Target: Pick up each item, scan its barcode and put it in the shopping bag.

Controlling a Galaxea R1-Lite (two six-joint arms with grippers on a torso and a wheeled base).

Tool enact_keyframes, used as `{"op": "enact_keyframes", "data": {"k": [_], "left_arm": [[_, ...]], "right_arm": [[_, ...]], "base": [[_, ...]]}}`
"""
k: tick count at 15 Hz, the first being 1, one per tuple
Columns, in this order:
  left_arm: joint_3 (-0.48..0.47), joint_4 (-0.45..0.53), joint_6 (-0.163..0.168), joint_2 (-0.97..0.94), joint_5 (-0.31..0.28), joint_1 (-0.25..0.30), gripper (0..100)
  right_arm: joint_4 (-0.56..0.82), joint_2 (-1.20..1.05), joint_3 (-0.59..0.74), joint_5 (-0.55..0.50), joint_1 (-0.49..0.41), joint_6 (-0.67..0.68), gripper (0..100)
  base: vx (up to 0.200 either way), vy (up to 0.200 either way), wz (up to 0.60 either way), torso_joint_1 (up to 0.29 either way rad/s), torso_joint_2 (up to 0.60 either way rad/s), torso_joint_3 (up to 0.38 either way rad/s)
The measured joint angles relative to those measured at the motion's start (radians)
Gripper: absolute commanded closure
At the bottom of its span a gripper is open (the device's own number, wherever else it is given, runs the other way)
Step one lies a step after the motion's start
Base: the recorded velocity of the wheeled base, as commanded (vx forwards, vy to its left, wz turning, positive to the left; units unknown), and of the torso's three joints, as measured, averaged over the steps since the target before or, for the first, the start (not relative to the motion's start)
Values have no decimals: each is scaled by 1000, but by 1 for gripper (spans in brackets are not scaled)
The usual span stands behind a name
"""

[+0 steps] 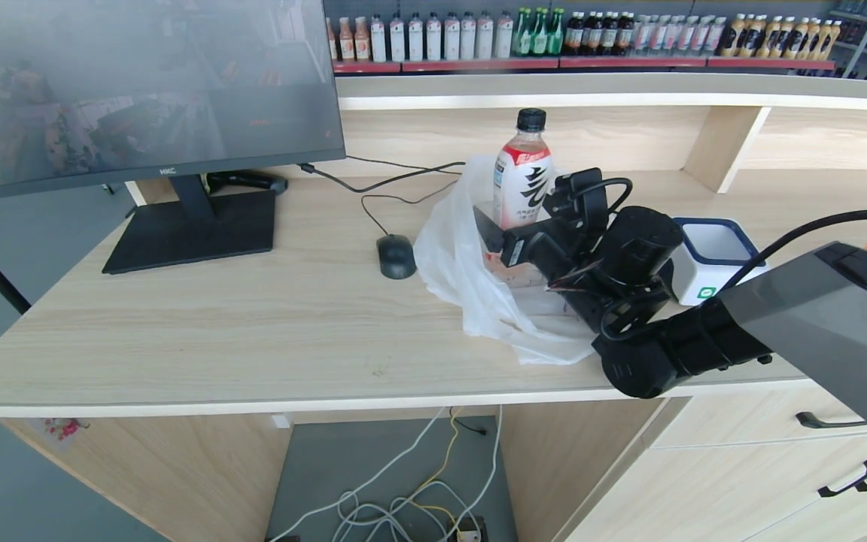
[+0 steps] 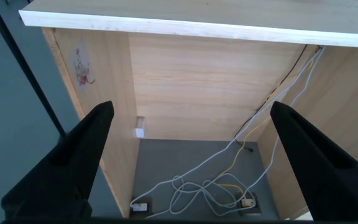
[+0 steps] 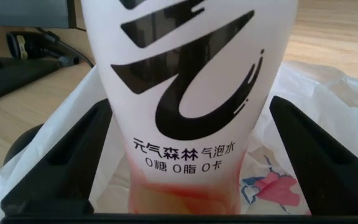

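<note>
A drink bottle [image 1: 521, 177] with a black cap and a white, red and black label stands upright inside the translucent white shopping bag [image 1: 463, 290] on the counter. My right gripper [image 1: 512, 235] is at the bottle's lower half, inside the bag's mouth. In the right wrist view the bottle [image 3: 188, 93] sits between the black fingers [image 3: 61, 168] of the right gripper [image 3: 188, 168], which are spread wide and open. My left gripper [image 2: 188, 162] hangs open below the counter's front edge with nothing between its fingers.
A white barcode scanner box [image 1: 708, 260] with a dark blue rim stands right of the bag. A monitor [image 1: 147, 83], a mouse [image 1: 396, 256] and cables lie to the left. The wooden counter [image 1: 215, 331] has bare room in front. Loose cables [image 2: 216, 180] lie on the floor underneath.
</note>
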Motion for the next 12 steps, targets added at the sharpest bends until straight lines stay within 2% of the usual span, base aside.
{"op": "enact_keyframes", "data": {"k": [6,9,12], "left_arm": [[0,0,0,0,0,0,0],[0,0,0,0,0,0,0],[0,0,0,0,0,0,0]], "right_arm": [[-2,-51,37,0,-9,-18,0],[-29,-110,110,0,-9,-40,0],[-120,-172,227,0,-7,-66,0]], "base": [[0,0,0,0,0,0],[0,0,0,0,0,0],[0,0,0,0,0,0]]}}
